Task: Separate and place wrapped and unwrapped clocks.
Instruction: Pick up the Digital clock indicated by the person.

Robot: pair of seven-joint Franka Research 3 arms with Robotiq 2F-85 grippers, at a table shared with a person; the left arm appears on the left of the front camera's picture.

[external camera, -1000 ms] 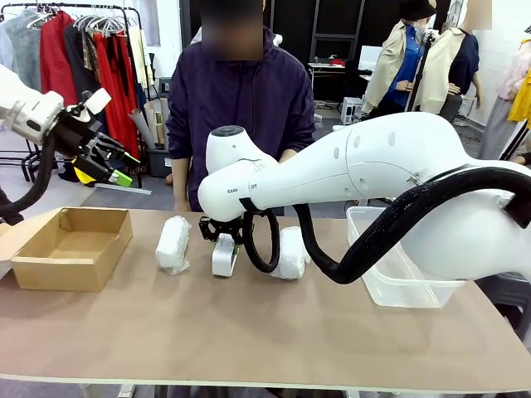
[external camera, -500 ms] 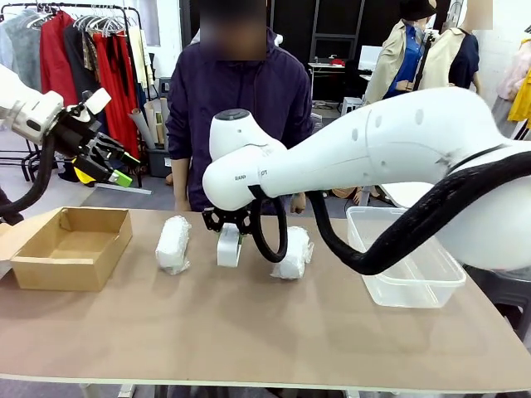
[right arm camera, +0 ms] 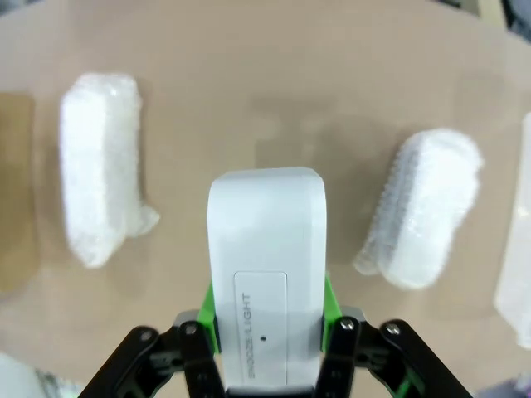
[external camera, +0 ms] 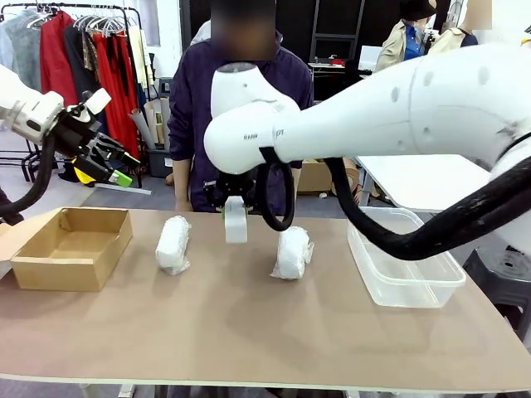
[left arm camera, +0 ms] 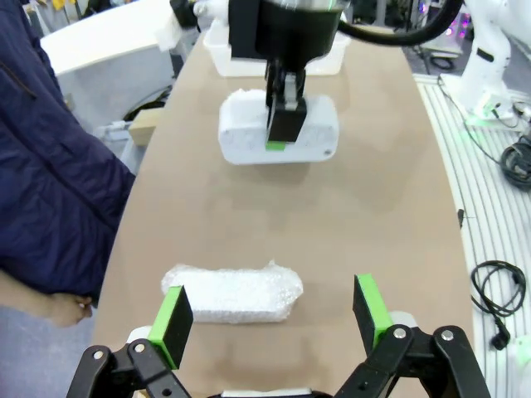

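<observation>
The unwrapped clock (external camera: 236, 222), a smooth white rounded block, hangs above the table with my right gripper (external camera: 235, 206) shut on it. In the right wrist view the unwrapped clock (right arm camera: 265, 240) stands between the green pads of my right gripper (right arm camera: 267, 319). Two wrapped clocks lie on the table, one to the left (external camera: 172, 245) (right arm camera: 104, 166) and one to the right (external camera: 293, 251) (right arm camera: 427, 203). My left gripper (external camera: 104, 162) hovers open, high at the table's left end. Its wrist view shows my left gripper (left arm camera: 274, 313) over a wrapped clock (left arm camera: 232, 292), with the held unwrapped clock (left arm camera: 319, 133) farther off.
A brown cardboard box (external camera: 70, 246) sits open at the table's left end. A clear plastic tub (external camera: 402, 261) stands at the right end. A person in a dark jacket (external camera: 241, 108) stands at the far side, with a sleeve (left arm camera: 50, 174) close to the table edge.
My right gripper has lifted the unwrapped clock off the table and carried it up and slightly right. The left arm and both wrapped clocks have stayed put.
</observation>
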